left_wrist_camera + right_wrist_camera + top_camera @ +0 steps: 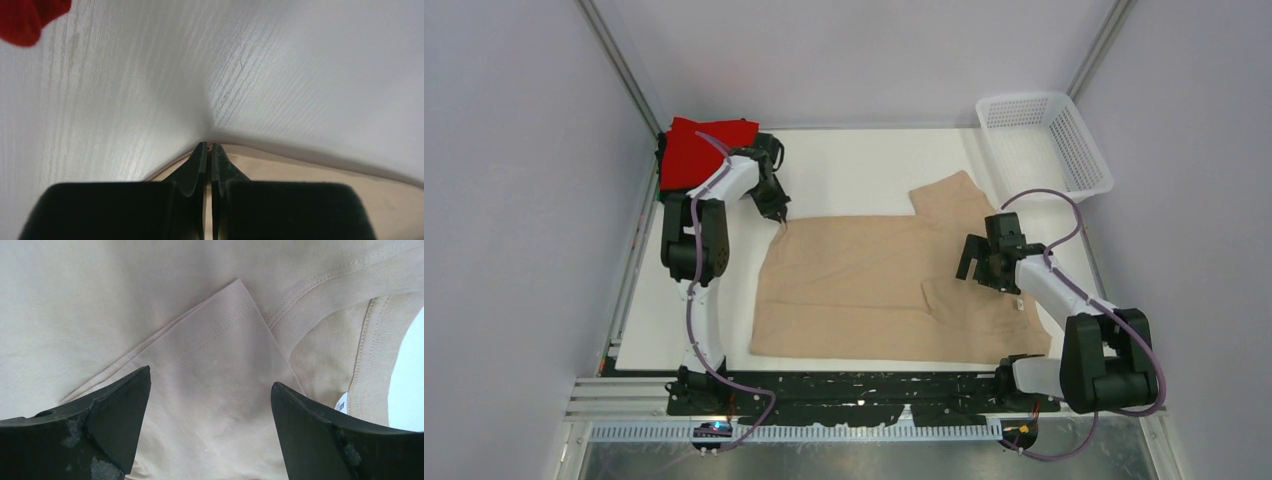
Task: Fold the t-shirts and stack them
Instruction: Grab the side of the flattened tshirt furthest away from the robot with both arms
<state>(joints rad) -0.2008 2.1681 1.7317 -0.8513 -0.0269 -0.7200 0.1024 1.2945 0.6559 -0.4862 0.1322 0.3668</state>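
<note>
The beige t-shirt lies spread across the middle of the tabletop, hem toward the left edge and collar toward the right. I judge this is so each of my arms can reach one end of it for folding. Its cloth is smooth and flat, with one sleeve sticking out toward the far edge. The red t-shirt sits folded in the far left corner, out of the way. The near sleeve is already turned in over the body, its stitched hem ending just short of the ribbed collar. My right gripper hangs over it with jaws spread wide, holding nothing. My left gripper is pinched tight on the shirt's far hem corner, probably to carry that edge over.
</note>
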